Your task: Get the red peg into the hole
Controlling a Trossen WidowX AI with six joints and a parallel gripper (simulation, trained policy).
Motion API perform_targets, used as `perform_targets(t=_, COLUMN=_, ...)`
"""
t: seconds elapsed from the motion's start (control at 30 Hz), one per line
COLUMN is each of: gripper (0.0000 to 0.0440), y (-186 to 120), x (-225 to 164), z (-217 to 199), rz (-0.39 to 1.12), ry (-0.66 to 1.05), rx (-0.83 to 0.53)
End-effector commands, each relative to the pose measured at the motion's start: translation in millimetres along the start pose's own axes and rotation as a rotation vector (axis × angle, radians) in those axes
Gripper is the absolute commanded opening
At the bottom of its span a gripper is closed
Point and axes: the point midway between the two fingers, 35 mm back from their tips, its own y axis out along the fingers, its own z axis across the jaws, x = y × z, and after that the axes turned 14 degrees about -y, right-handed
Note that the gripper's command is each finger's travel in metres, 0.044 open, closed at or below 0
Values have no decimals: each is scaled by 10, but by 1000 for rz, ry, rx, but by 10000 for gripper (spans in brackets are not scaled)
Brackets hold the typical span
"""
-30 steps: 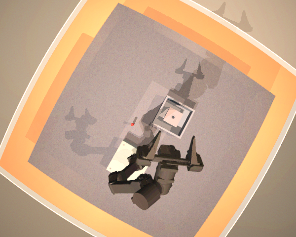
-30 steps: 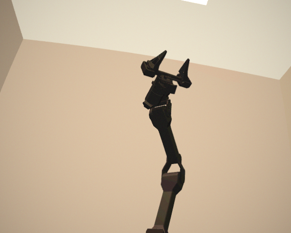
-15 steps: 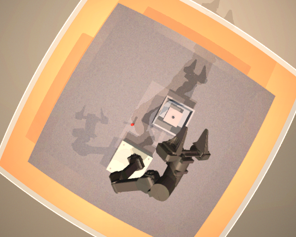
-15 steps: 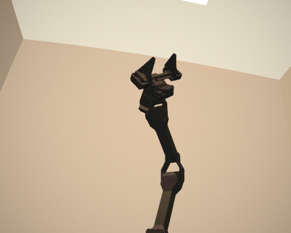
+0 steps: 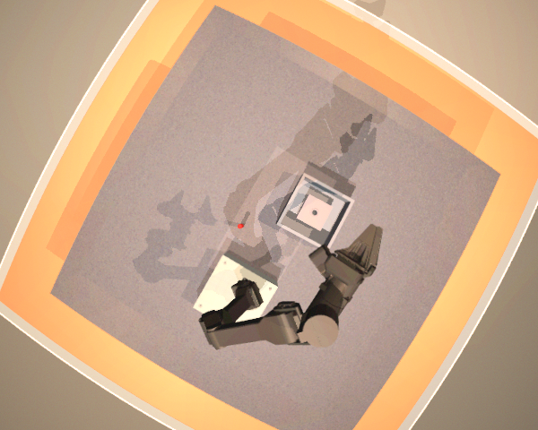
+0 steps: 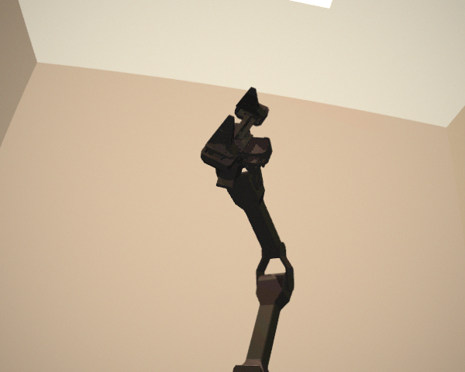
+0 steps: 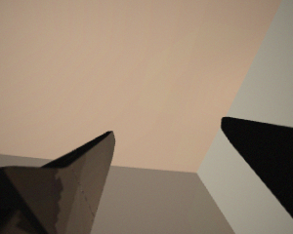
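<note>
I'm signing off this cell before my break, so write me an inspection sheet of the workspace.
Surface: grey speckled top with an orange border, crossed by shadows of the arm.
Peg: the red peg is on the grey top, outside the box, between it and the pale base plate.
Box: the open box has a plate at the bottom; its hole shows dark, no peg in it.
Clutter: nothing seen.
Gripper: the gripper is open, nothing between its fingers, raised and pointing up in the exterior view.
Cables: nothing seen.
Surroundings: plain walls and a pale ceiling with a bright white panel.
</note>
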Motion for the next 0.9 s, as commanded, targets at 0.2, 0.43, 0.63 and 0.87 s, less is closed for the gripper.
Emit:
perform_targets(t=0.2, gripper=440, y=66, x=124, z=468, rz=-9, ry=279, rx=149)
perform_targets(t=0.43, gripper=440, y=68, x=262, z=802, rz=-4, ry=491, rx=267)
perform_targets(t=0.63, gripper=440, y=44, x=406, z=1078, rz=8, ry=670, rx=373)
perform_targets(t=0.87, gripper=440, y=-13, x=603, z=1381, rz=34, ry=874, rx=503)
